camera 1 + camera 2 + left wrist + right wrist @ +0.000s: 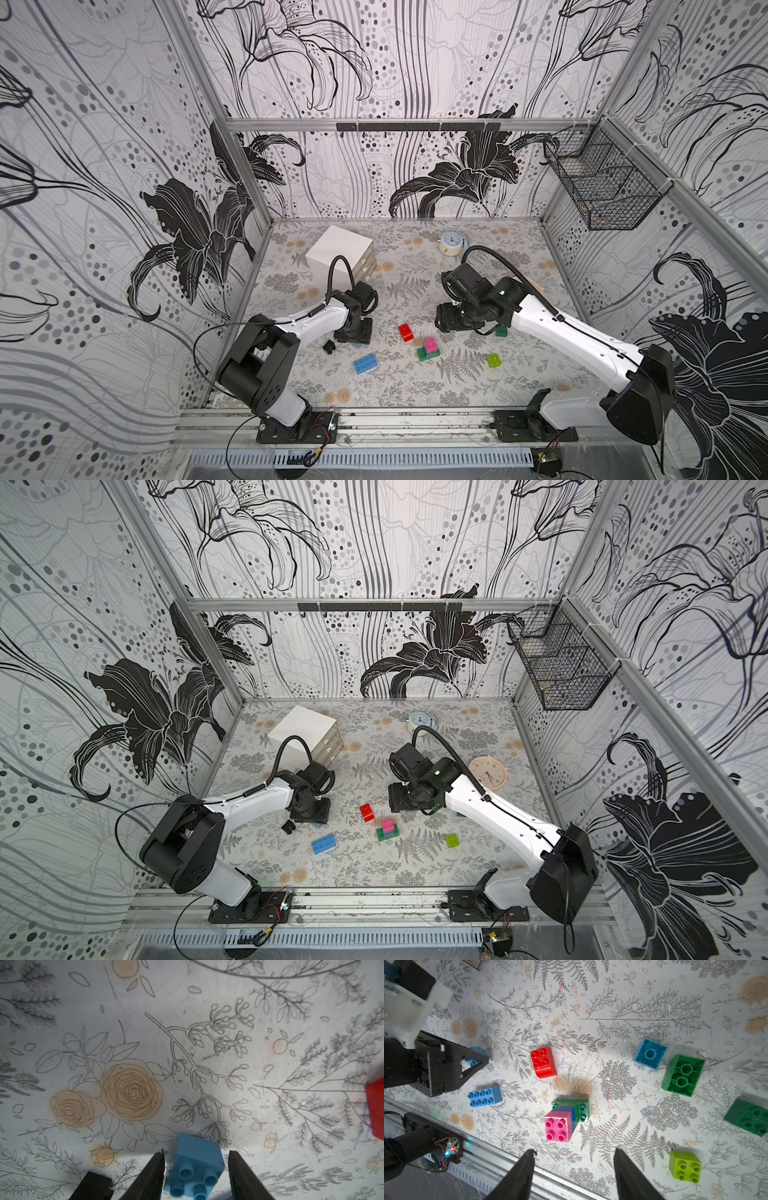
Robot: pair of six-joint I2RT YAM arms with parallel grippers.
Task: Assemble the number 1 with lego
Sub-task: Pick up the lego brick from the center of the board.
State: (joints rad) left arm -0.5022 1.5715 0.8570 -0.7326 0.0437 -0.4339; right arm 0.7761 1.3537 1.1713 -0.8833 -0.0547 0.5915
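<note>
Floral table (395, 257); basket (602, 187) unclear; left hand (196, 1153) apart astride light-blue brick (195, 1165); right hand (574, 1150) apart.

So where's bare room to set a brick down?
Free: the strip between the front rail and the blue brick and lime brick; between the white drawer box and blue clock. Crowded around the pink-topped stack and red brick.

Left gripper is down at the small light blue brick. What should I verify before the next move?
1. light blue brick sits between the left gripper jaws: ok.
2. Jaws pressing on that brick: not ok, a slim gap shows on each side.
3. Brick's studs facing up: ok.
4. right gripper open and empty: ok.
5. pink-topped stack touched by neither gripper: ok.
6. red brick apart from the left gripper: ok.
</note>
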